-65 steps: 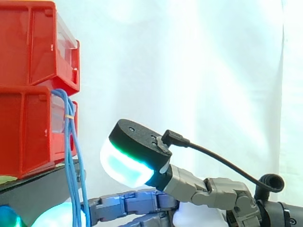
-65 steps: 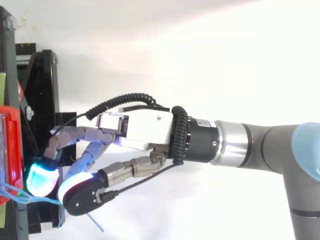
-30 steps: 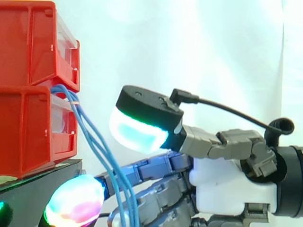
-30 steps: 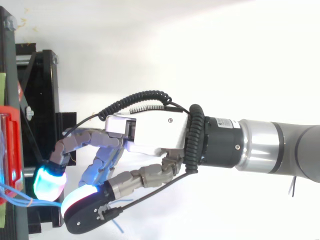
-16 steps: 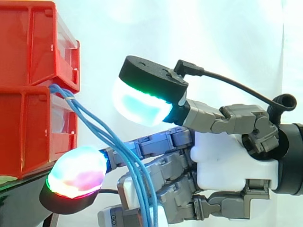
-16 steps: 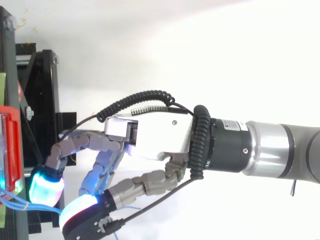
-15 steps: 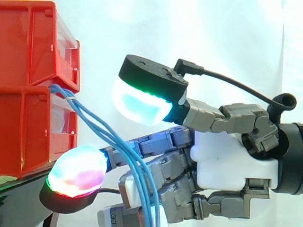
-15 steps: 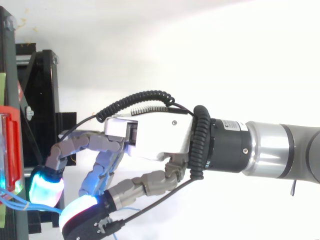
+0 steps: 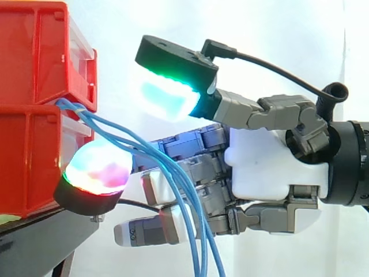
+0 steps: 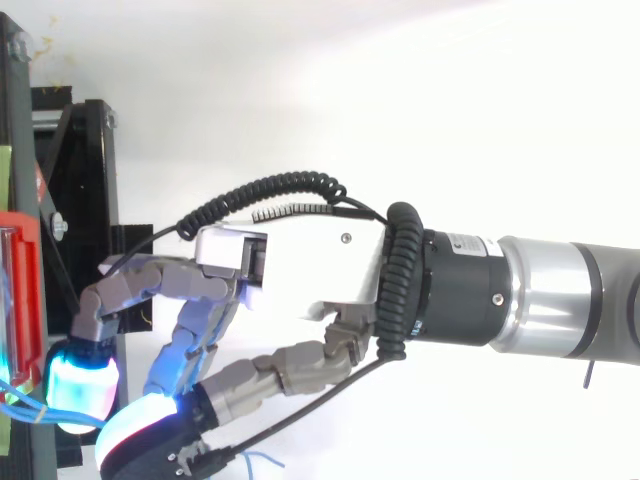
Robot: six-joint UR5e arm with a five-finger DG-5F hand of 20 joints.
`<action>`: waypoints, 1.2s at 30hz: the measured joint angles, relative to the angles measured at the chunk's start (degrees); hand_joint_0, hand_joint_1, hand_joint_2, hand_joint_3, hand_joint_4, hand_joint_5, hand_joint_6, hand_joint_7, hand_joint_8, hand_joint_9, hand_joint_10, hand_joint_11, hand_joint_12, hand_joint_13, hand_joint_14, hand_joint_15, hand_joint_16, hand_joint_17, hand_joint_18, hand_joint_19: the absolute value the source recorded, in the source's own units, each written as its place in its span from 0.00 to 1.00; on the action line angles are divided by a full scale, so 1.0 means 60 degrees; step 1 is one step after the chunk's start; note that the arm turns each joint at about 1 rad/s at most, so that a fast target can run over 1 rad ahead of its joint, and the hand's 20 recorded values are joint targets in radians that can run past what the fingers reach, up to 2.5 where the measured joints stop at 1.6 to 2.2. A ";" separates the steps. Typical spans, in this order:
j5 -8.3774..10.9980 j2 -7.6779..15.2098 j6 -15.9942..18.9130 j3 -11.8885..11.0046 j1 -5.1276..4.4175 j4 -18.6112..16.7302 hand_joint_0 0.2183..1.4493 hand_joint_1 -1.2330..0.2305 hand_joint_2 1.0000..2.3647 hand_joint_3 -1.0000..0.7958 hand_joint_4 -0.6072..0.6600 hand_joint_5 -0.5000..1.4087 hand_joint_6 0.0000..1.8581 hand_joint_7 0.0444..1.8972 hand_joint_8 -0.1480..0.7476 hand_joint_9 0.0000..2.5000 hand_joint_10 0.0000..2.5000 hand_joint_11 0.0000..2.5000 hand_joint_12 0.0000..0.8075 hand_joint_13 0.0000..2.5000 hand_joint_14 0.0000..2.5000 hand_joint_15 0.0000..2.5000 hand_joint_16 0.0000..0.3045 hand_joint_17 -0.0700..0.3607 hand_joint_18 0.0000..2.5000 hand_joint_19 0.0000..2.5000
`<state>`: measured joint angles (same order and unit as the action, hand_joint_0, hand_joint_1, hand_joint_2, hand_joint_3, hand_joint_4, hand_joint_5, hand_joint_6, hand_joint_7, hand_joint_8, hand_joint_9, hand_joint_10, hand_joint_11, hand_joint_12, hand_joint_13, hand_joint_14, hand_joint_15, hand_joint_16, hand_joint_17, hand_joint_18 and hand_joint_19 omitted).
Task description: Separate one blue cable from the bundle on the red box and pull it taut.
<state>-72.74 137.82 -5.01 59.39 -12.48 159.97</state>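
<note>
Item, the task's thing: a bundle of blue cables (image 9: pixel 81 114). It issues from the seam between the upper red bin (image 9: pixel 34 52) and the lower red bin (image 9: pixel 29 156), fans into separate strands as it runs rightward and down, crosses in front of the hand's half-bent fingers (image 9: pixel 184 141), and hangs past them out of the bottom of the side view. We judge the strands thin, round, smooth-jacketed, very light and quite limp. They are likely to slip on a pad and to cling to one another, but they are held fast at the bin end, so one strand should tighten under a modest pull. The best hold, as we judge it, is on one strand in the free span between the bin's edge and the fingers, where the strands lie apart. Item, the hand (image 9: pixel 277 167): white moulded palm and grey jointed fingers reaching leftward, bent at the joints and about half closed. One glowing pad (image 9: pixel 98 170) is close before the lower bin, and the thumb's cyan-green pad (image 9: pixel 164 98) is raised well above the cables. We see no strand pinched; the cables merely lie across the fingers. Item, bins: glossy hard plastic with ribbed walls, stacked on a matt black stand (image 10: pixel 80 180). Item, backdrop: a white curtain (image 9: pixel 259 46), soft and plain.
</note>
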 measured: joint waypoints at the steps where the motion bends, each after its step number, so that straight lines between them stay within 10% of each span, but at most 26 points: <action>1: -0.0014 -0.0005 0.0000 -0.0054 0.0012 0.0109 0.30 0.39 0.00 0.30 0.68 0.21 0.27 0.52 0.41 0.48 0.01 0.24 0.36 0.50 0.01 0.22 0.11 0.33 0.00 0.01; 29: 0.0287 -0.0485 -0.0102 -0.0489 -0.0104 0.1516 0.29 0.39 0.00 0.31 0.66 0.22 0.27 0.58 0.40 0.47 0.01 0.24 0.38 0.48 0.01 0.22 0.11 0.34 0.00 0.03; 36: 0.0571 -0.0490 0.0044 -0.0037 -0.0179 0.1318 0.29 0.40 0.00 0.30 0.67 0.22 0.27 0.56 0.40 0.47 0.01 0.24 0.38 0.48 0.01 0.23 0.11 0.34 0.00 0.03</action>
<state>-69.32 134.88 -4.75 59.16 -13.55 167.88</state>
